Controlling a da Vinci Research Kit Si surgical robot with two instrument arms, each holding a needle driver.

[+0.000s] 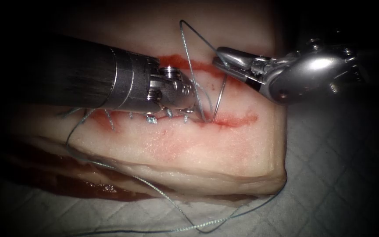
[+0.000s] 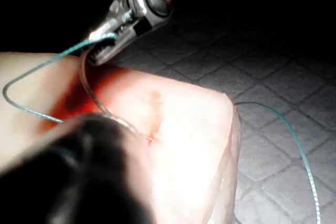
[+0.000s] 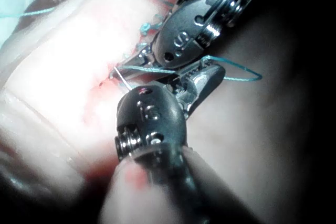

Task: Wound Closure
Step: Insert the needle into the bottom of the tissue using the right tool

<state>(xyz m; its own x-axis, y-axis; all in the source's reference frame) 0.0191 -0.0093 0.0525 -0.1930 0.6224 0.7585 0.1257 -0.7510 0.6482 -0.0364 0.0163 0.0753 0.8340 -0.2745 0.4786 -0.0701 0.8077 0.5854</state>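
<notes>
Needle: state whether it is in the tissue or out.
In. The needle, held by the right tool, runs down into the tissue at the cut.

A pale quilted cloth (image 1: 330,175) with a stitched diamond pattern lies under the block and spreads out to its right and front. In the left wrist view the same cloth (image 2: 273,66) shows as grey squares beyond the block's edge.

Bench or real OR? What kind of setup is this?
Likely a bench suturing setup: a pale pork-belly tissue slab lies on a white quilted pad, and the right pincer grips the curved steel needle.
</notes>
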